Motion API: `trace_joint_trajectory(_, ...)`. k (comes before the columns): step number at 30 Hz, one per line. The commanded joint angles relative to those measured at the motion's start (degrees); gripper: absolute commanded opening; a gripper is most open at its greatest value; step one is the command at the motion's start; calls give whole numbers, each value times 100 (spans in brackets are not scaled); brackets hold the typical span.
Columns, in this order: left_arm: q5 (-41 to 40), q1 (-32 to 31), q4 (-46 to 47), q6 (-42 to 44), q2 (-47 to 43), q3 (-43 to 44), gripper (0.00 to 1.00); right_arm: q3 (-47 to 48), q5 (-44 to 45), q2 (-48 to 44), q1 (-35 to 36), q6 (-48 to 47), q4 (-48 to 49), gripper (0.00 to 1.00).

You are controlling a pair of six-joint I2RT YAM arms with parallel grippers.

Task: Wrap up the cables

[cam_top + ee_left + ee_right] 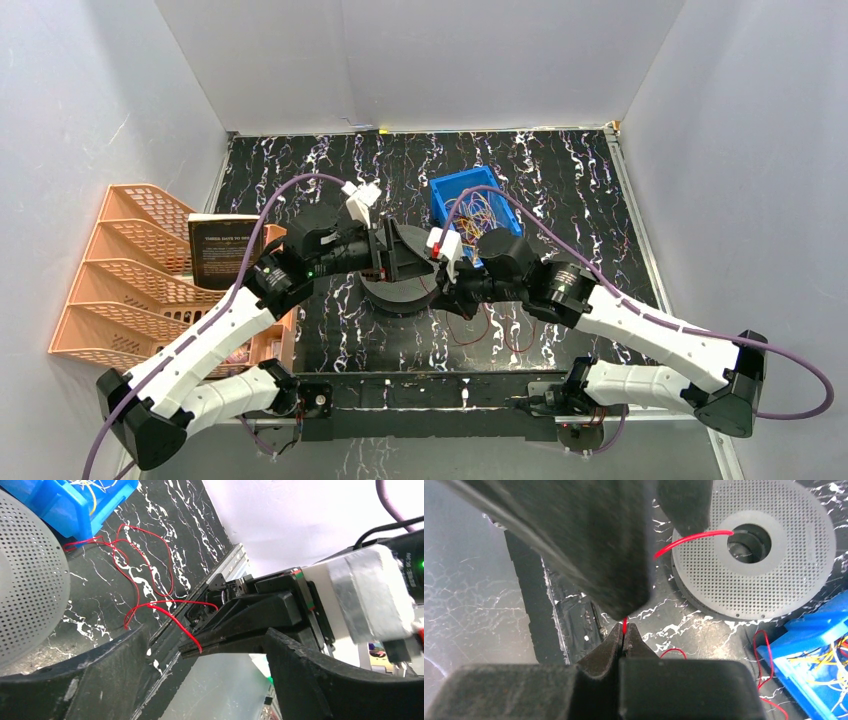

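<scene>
Above a grey perforated spool (784,565), the free end of a thin red cable sticks out of my right gripper (624,630), which is shut on it at the very tips. In the left wrist view the same pinched tips of the right gripper (186,652) hold the red cable (170,617), whose slack lies looped on the table. My left gripper (205,640) is open, with one finger (90,675) on each side of the right gripper's tips, touching nothing. More cables (480,212), yellow and orange, lie tangled in the blue bin (445,195).
The spool (395,300) lies flat under both grippers at the table's centre. Orange stacked trays (130,270) and a dark book (220,250) stand at the left. Red cable slack (495,335) trails over the black marbled table toward the front rail (430,385).
</scene>
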Motion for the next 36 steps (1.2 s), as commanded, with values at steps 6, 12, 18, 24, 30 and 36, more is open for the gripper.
trace_joint_trajectory(6, 307, -26, 94, -154, 63, -55, 68, -2, 190, -144, 146, -405, 720, 0)
trace_joint_trajectory(12, 509, -32, 126, -160, 239, -12, 39, -28, 346, -196, 173, -452, 793, 0)
trace_joint_trajectory(18, 531, -32, 104, -128, 260, 0, 6, -146, 431, -307, 174, -451, 880, 0)
trace_joint_trajectory(24, 502, -25, 104, -237, 221, 97, 0, -536, 590, -771, 174, -372, 1141, 9)
trace_joint_trajectory(30, 522, -32, 438, -627, 105, 76, 0, -1058, 766, -1394, 174, -537, 1458, 49)
trace_joint_trajectory(36, 527, -31, 572, -790, 5, 95, 0, -1585, 548, -1971, 174, -993, 2019, 68)
